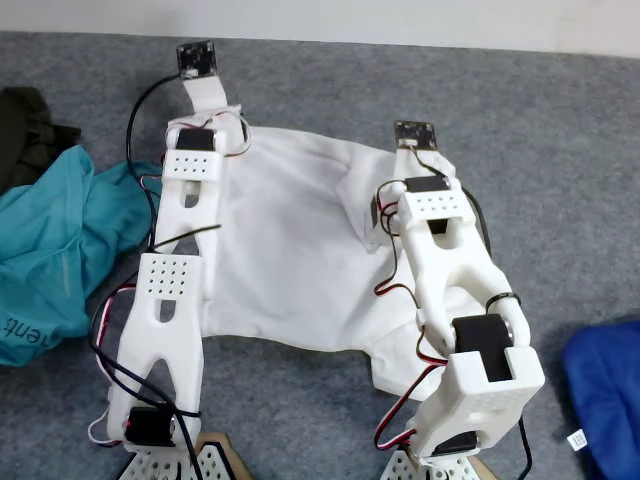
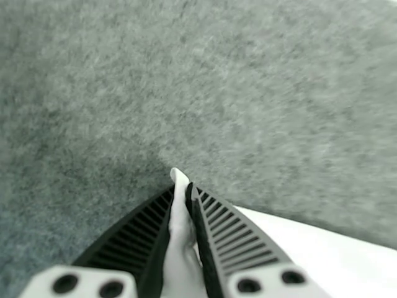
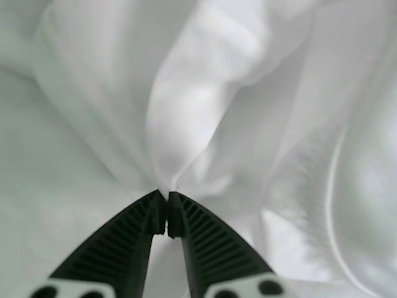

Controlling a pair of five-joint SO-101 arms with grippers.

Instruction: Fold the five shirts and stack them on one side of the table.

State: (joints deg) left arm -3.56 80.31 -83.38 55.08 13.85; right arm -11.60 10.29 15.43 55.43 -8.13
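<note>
The white shirt (image 1: 290, 250) lies spread but rumpled in the middle of the grey counter (image 1: 560, 150), under both my arms. My left gripper (image 2: 186, 189) has its fingers (image 2: 223, 230) pinched tight on a thin edge of cloth at the shirt's far left corner, just over bare counter. My right gripper (image 3: 166, 202) is clamped on a raised pleat further in on the right half. That may be near the collar, though the folds hide which part it is.

To fold cleanly, I judge both pinches should rise together, keep the cloth taut between them, and bring the far edge toward me so it lands square.

The left arm is stretched long and low. The right arm is bent with its elbow high and its wrist tipped down. A teal shirt (image 1: 60, 240) lies heaped to the left and a blue shirt (image 1: 605, 390) sits at the right edge.
</note>
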